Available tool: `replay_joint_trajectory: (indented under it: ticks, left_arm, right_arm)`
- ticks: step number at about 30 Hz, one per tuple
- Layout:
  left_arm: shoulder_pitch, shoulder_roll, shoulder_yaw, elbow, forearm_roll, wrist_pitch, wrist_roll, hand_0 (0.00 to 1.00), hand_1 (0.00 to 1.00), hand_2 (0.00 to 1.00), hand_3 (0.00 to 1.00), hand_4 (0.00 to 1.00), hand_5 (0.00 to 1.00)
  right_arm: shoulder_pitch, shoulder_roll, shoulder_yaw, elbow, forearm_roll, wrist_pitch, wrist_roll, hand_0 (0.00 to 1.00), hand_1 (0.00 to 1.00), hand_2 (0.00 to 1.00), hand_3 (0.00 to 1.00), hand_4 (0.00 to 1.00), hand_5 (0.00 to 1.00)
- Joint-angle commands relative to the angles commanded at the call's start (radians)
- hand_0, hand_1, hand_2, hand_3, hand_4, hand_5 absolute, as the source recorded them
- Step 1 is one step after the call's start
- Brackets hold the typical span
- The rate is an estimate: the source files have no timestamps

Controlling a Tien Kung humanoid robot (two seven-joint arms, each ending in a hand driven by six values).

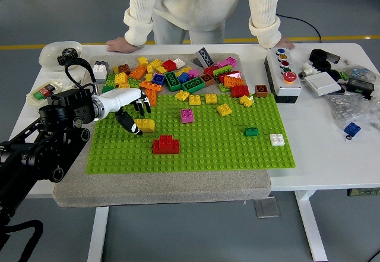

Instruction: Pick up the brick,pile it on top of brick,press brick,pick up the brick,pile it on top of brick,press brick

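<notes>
A yellow brick [146,125] sits on the green baseplate [225,149], left of centre. My left hand [137,116] hovers just to its left, fingers spread, the black thumb tip close beside the brick and the other fingertips [143,104] above it. The hand holds nothing. A red brick [165,145] stands on the plate a little nearer and to the right. A pink brick [187,116] is fixed further right. My right arm does not show.
Several loose bricks [178,76] lie heaped along the baseplate's far edge. A small green brick [251,131] and a white one [276,139] sit on the right. A button box [282,75] stands right of the plate. A person's hands [121,44] rest on the far table edge.
</notes>
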Motion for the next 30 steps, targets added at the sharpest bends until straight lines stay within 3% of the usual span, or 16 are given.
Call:
replay_joint_trajectory:
  ticks: [30]
  left_arm:
    - [0.003,-0.002,0.046,0.005,0.000,0.032,0.011,0.617,0.535,0.496,0.512,0.886,0.019]
  right_arm:
    - [-0.003,-0.001,-0.001,0.000,-0.002,0.001,0.000,0.740,0.654,0.722,0.593,0.819,0.337]
